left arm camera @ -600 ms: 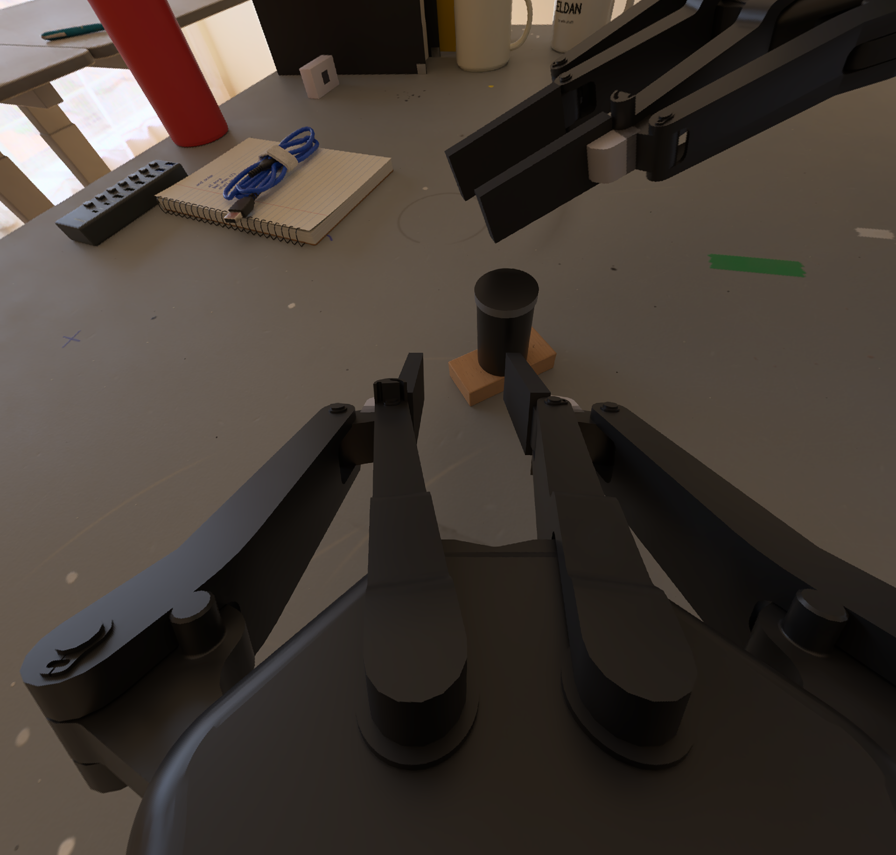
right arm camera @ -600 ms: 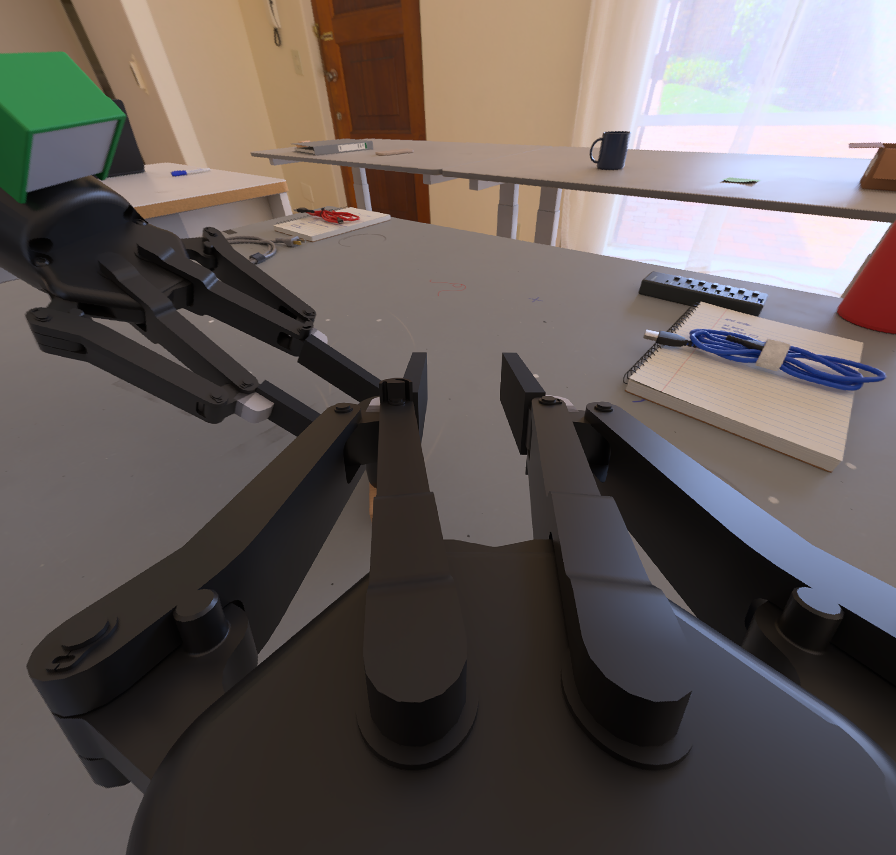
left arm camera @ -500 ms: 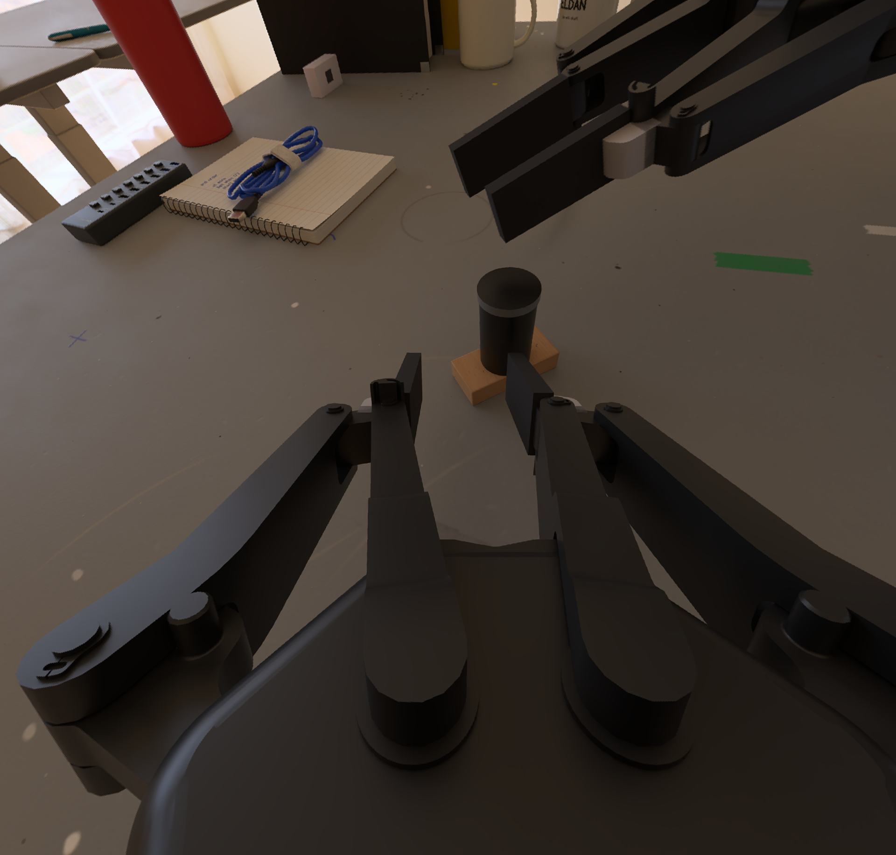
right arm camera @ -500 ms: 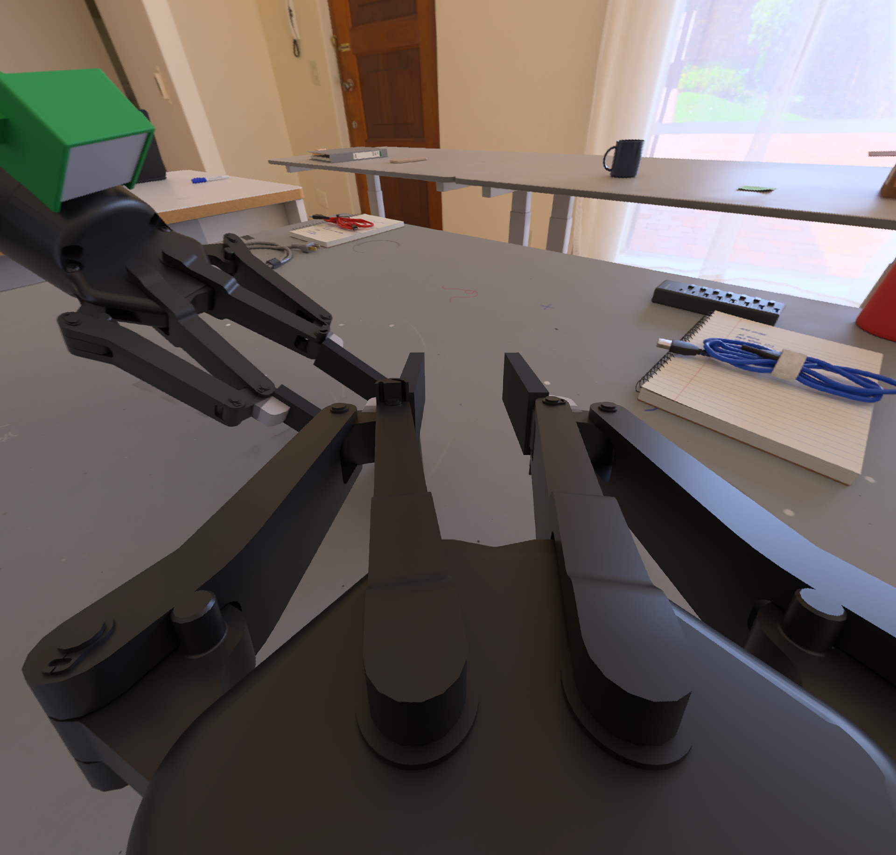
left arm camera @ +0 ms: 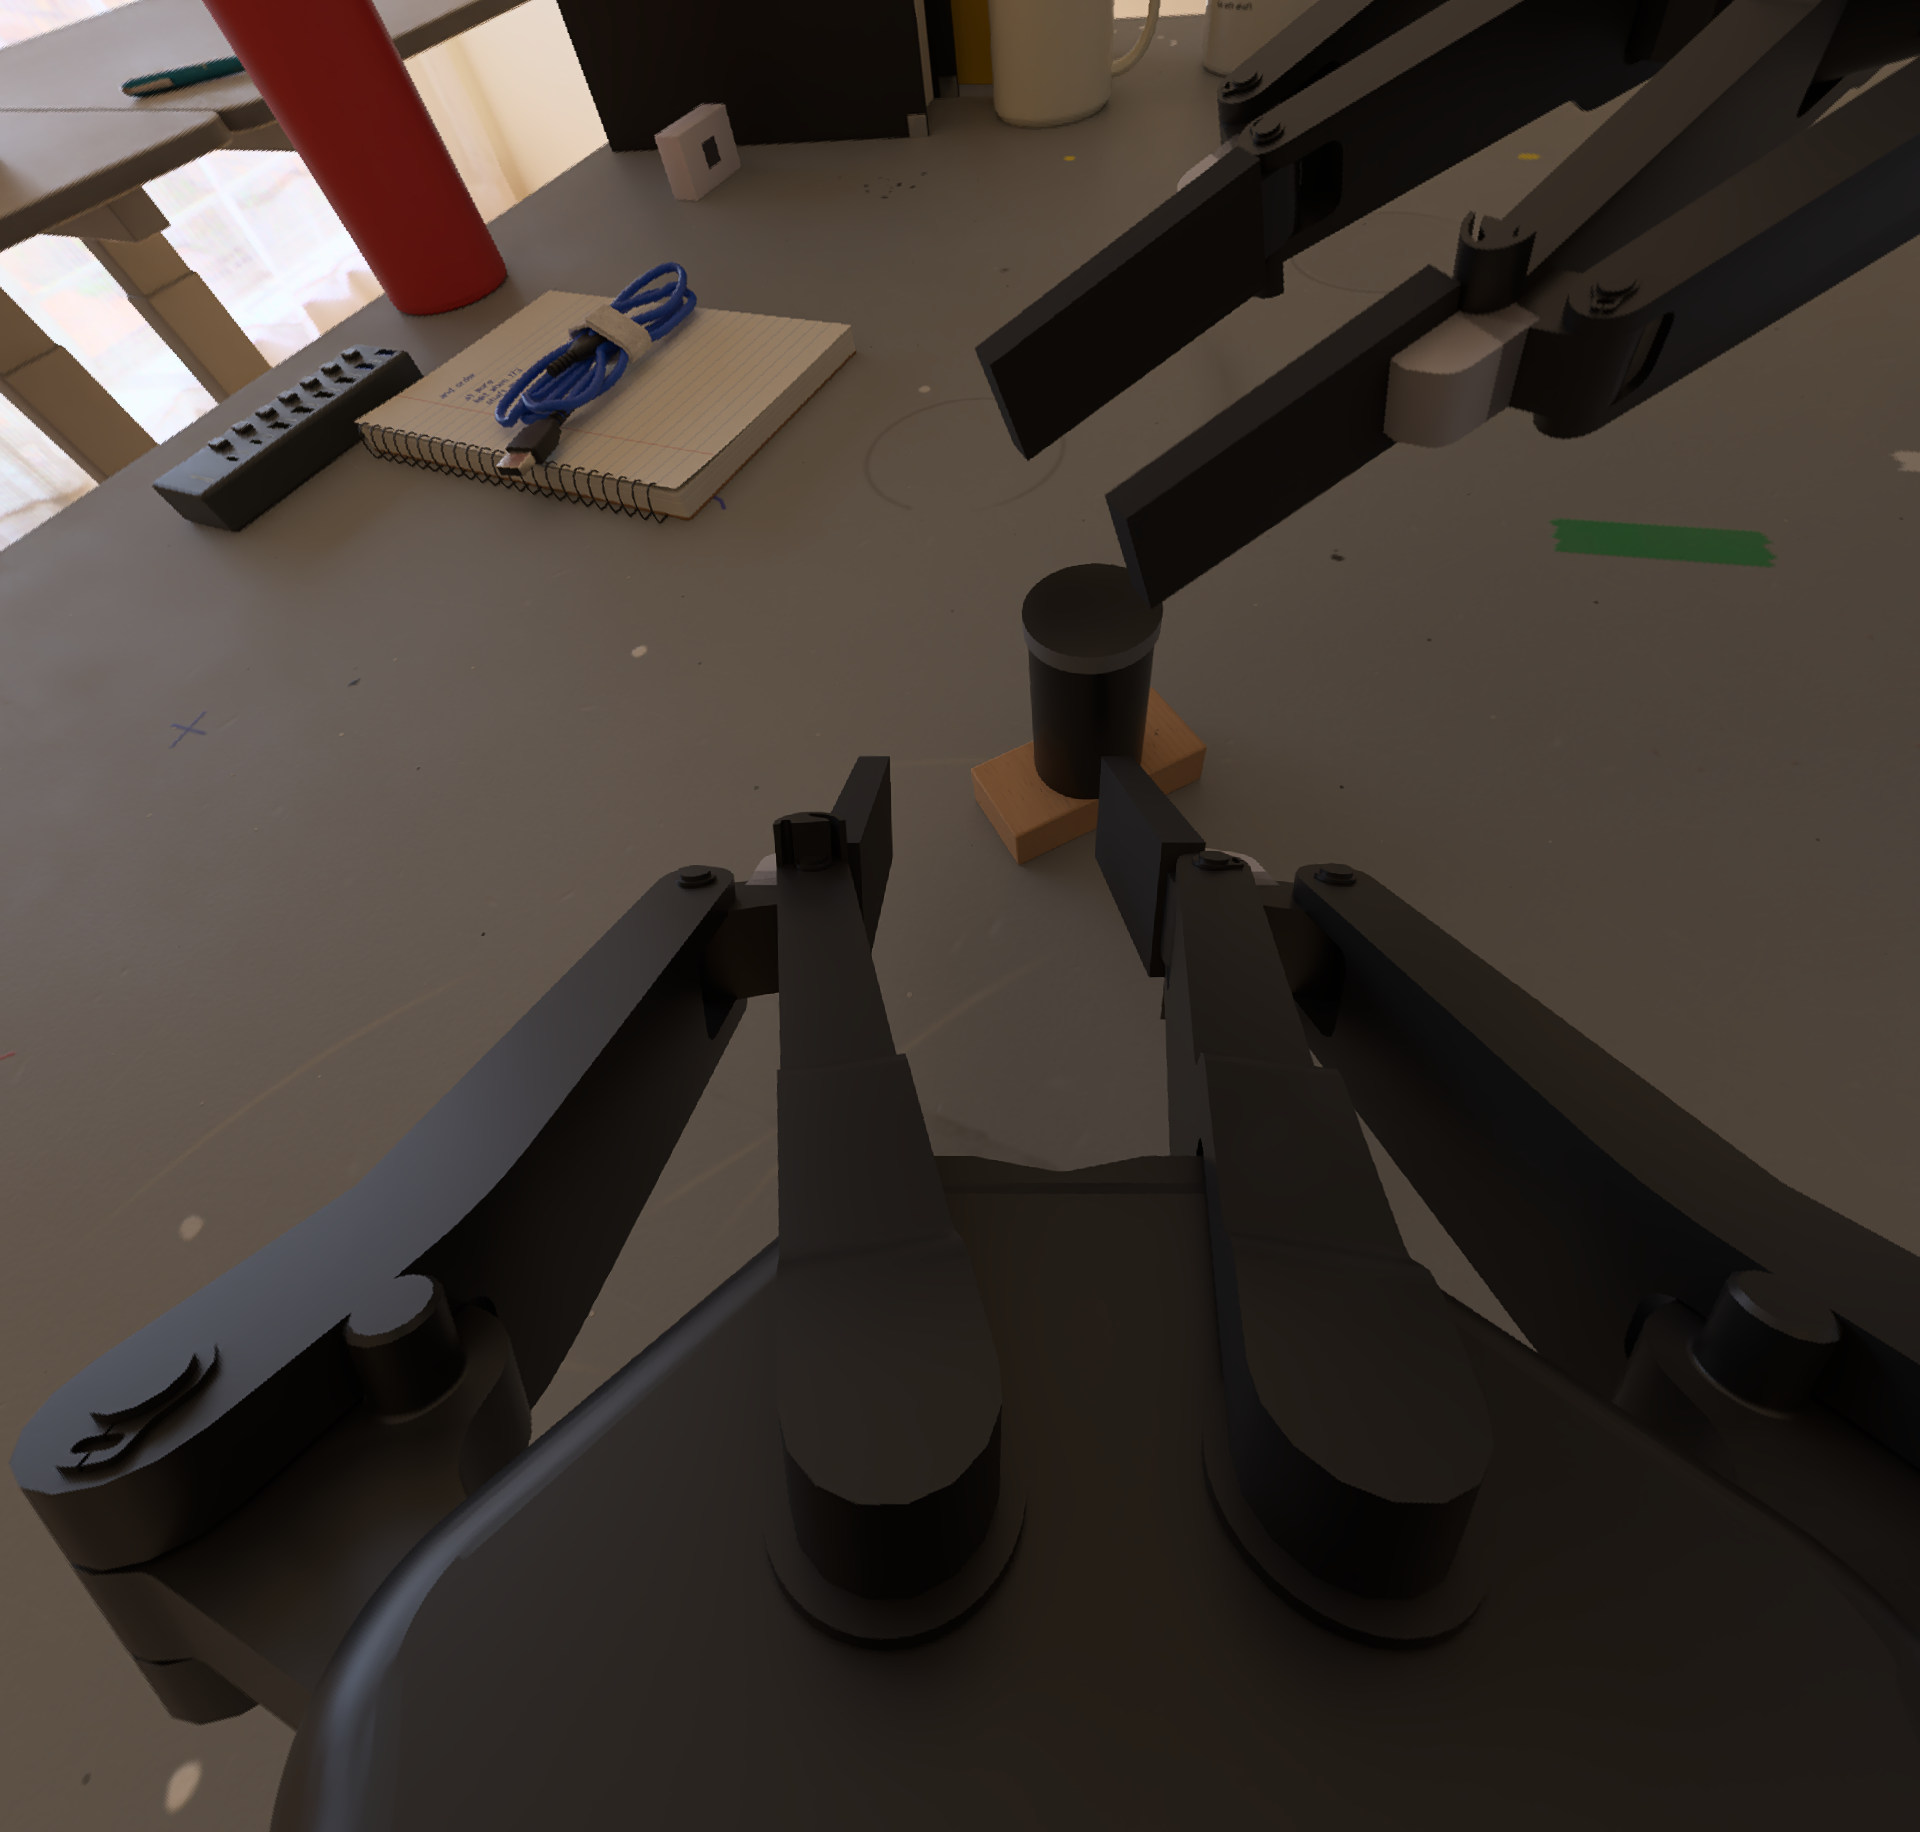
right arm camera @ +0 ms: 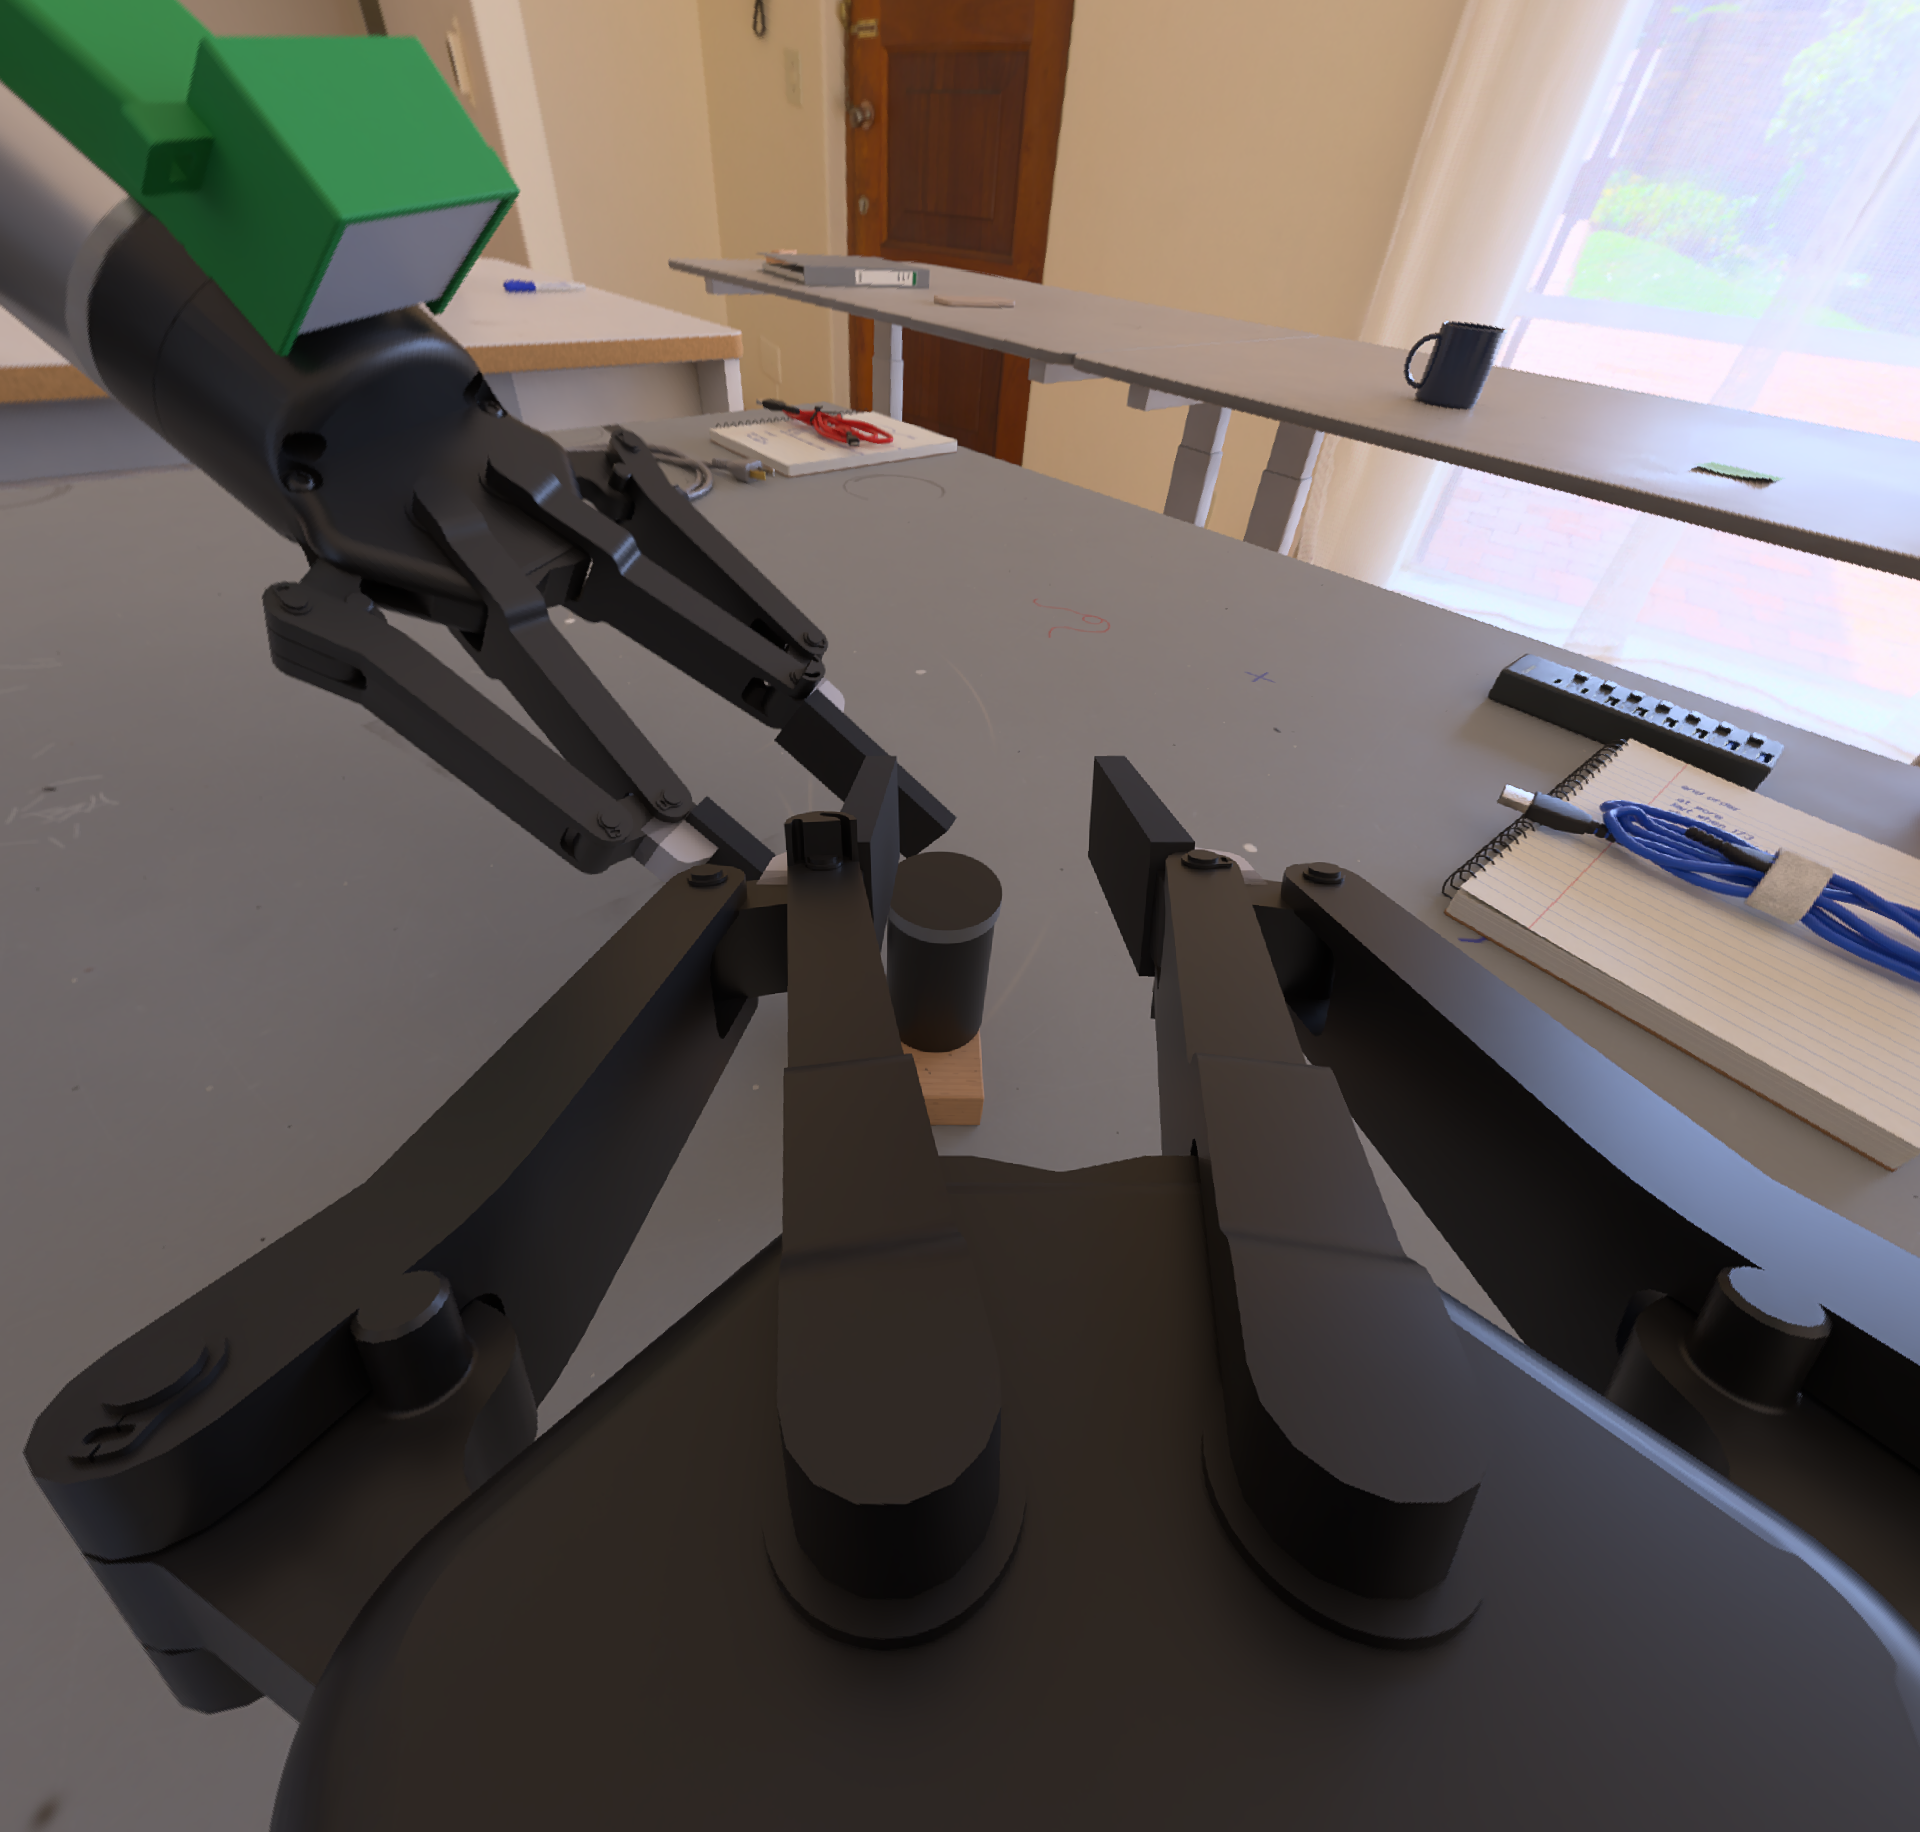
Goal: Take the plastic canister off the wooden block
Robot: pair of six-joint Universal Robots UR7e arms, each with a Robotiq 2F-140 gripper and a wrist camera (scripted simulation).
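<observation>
A black plastic canister (left arm camera: pixel 1086 681) with a dark lid stands upright on a small wooden block (left arm camera: pixel 1086 795) on the grey table. My left gripper (left arm camera: pixel 992 837) is open and empty, just short of the block, its right finger overlapping the canister's base. My right gripper (left arm camera: pixel 1081 504) shows in the left wrist view above and behind the canister, open. In the right wrist view the canister (right arm camera: pixel 940 961) and block (right arm camera: pixel 951 1081) sit low between my open right gripper's (right arm camera: pixel 992 826) fingers, close to its left finger. The left gripper (right arm camera: pixel 831 816) reaches in from the left.
A spiral notepad (left arm camera: pixel 613 400) with a coiled blue cable (left arm camera: pixel 592 359) lies to the left, beside a black power strip (left arm camera: pixel 281 437) and a red cylinder (left arm camera: pixel 343 99). Two mugs (left arm camera: pixel 1060 11) and a dark box (left arm camera: pixel 748 16) stand at the back. Green tape (left arm camera: pixel 1662 544) marks the table.
My right gripper has come down and toward the canister, which now shows between its fingers. The left gripper has held nearly still.
</observation>
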